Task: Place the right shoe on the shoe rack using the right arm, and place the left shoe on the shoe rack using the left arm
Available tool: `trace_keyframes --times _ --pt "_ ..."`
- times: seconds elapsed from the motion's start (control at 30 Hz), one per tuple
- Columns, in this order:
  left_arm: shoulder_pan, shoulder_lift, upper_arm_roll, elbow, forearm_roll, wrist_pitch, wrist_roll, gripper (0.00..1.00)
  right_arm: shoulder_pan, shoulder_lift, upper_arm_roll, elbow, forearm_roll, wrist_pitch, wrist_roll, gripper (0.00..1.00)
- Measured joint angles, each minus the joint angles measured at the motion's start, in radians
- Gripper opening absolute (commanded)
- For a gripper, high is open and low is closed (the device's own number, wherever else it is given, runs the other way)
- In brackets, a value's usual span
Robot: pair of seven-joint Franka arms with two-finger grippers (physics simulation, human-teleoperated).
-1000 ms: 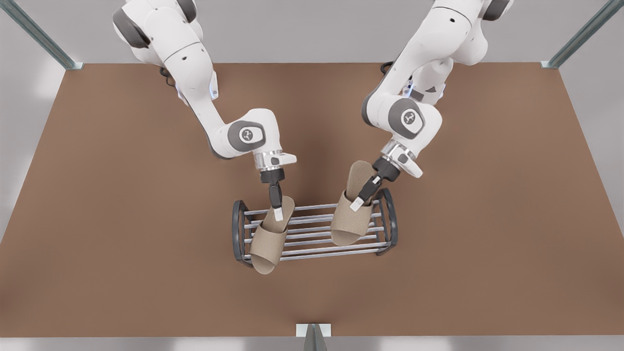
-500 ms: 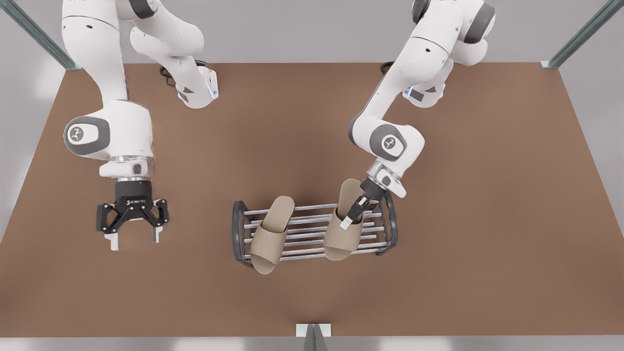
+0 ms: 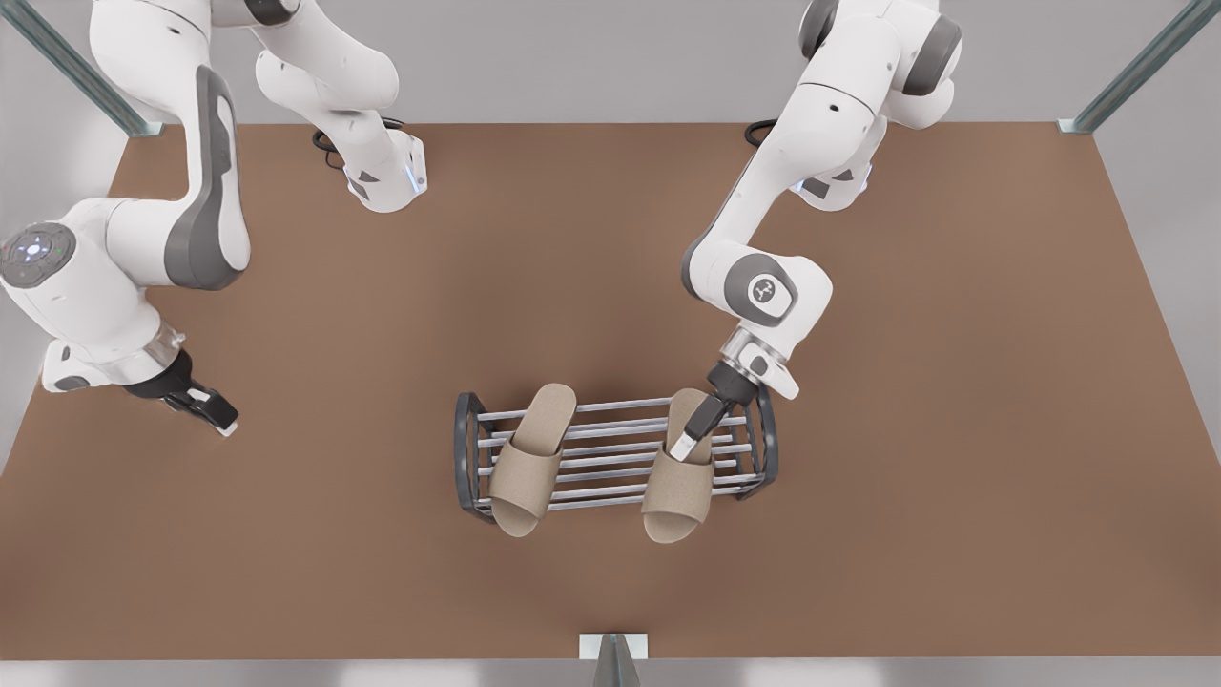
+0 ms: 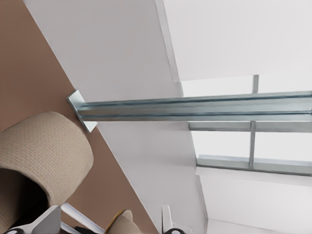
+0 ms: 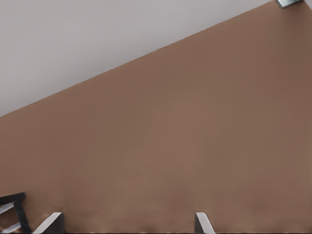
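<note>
Over on the front view's right, the left hand is down on the shoe rack, right at the opening of the left shoe, touching it near the strap. We cannot tell whether this hand is pinching the shoe or has let go. The left shoe lies flat across the pale bars near the rack's dark end frame on that side, toe poking out over the front edge toward the bottom of the frame. From the left wrist view we see its woven beige upper close up, with a rack bar beside it.

The right shoe sits on the rack's other end, also toe-forward, apart from its partner.

Far off at the front view's left edge, the right hand waits low over the brown desk, well apart from the rack. The right wrist view shows it spread wide, with nothing between its tips but bare desk.
</note>
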Motion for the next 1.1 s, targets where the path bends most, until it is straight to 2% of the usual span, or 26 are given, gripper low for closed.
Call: trace_keyframes --times 0.1,0.2,0.27,0.37,0.43,0.53,0.63,0.67,0.73,0.8,0.83,0.87,0.93,0.97,1.0,1.03,1.1 --pt "-0.016 -0.068 -0.002 -0.083 0.003 0.018 0.0 1.0 0.008 0.035 0.014 0.032 0.061 -0.181 -0.071 1.0" --pt "-0.039 -0.238 -0.003 -0.233 0.005 0.047 0.002 1.0 0.017 0.038 0.033 0.101 0.087 -0.276 -0.132 1.0" --pt "-0.044 -0.327 0.008 -0.265 0.005 0.075 0.002 1.0 0.017 0.02 0.03 0.176 0.072 -0.308 -0.163 1.0" --pt "-0.044 -0.381 0.08 -0.26 0.046 0.097 0.006 1.0 0.004 -0.021 0.024 0.21 0.032 -0.346 -0.205 1.0" --pt "-0.044 -0.382 0.151 -0.271 0.163 0.073 0.01 1.0 0.007 -0.029 0.029 0.214 0.019 -0.366 -0.229 1.0" --pt "-0.057 -0.339 0.373 -0.273 0.482 -0.104 -0.005 1.0 0.021 -0.024 0.031 0.223 0.017 -0.379 -0.26 1.0" --pt "-0.013 -0.192 0.524 0.005 1.106 -0.446 -0.095 1.0 0.02 -0.025 0.031 0.238 0.012 -0.392 -0.286 1.0" --pt "-0.015 -0.14 0.544 0.099 1.302 -0.585 -0.124 1.0 0.018 -0.024 0.033 0.239 0.011 -0.395 -0.292 1.0" --pt "-0.023 -0.102 0.559 0.188 1.626 -0.826 -0.166 1.0 0.018 -0.028 0.034 0.241 0.012 -0.402 -0.303 1.0" --pt "-0.03 -0.103 0.558 0.232 1.821 -1.003 -0.206 1.0 0.022 -0.029 0.034 0.243 0.009 -0.406 -0.314 1.0" --pt "-0.003 -0.125 0.514 0.242 1.891 -1.072 -0.225 1.0 0.031 -0.029 0.034 0.244 0.006 -0.407 -0.318 1.0" --pt "0.124 -0.167 0.344 0.253 1.98 -1.13 -0.246 1.0 0.04 -0.03 0.034 0.245 0.005 -0.409 -0.322 1.0" --pt "0.453 -0.222 -0.1 0.263 2.172 -1.219 -0.291 1.0 0.053 -0.029 0.035 0.246 0.004 -0.411 -0.325 1.0" --pt "0.57 -0.234 -0.258 0.263 2.253 -1.251 -0.314 1.0 0.054 -0.028 0.034 0.247 0.003 -0.412 -0.327 1.0" --pt "0.65 -0.242 -0.37 0.259 2.334 -1.277 -0.337 1.0 0.053 -0.026 0.033 0.259 0.002 -0.413 -0.329 1.0" --pt "0.691 -0.245 -0.428 0.256 2.397 -1.298 -0.363 1.0 0.05 -0.026 0.033 0.268 0.001 -0.413 -0.331 1.0" --pt "0.725 -0.249 -0.473 0.253 2.478 -1.332 -0.428 1.0 0.044 -0.025 0.032 0.276 0.0 -0.415 -0.334 1.0"
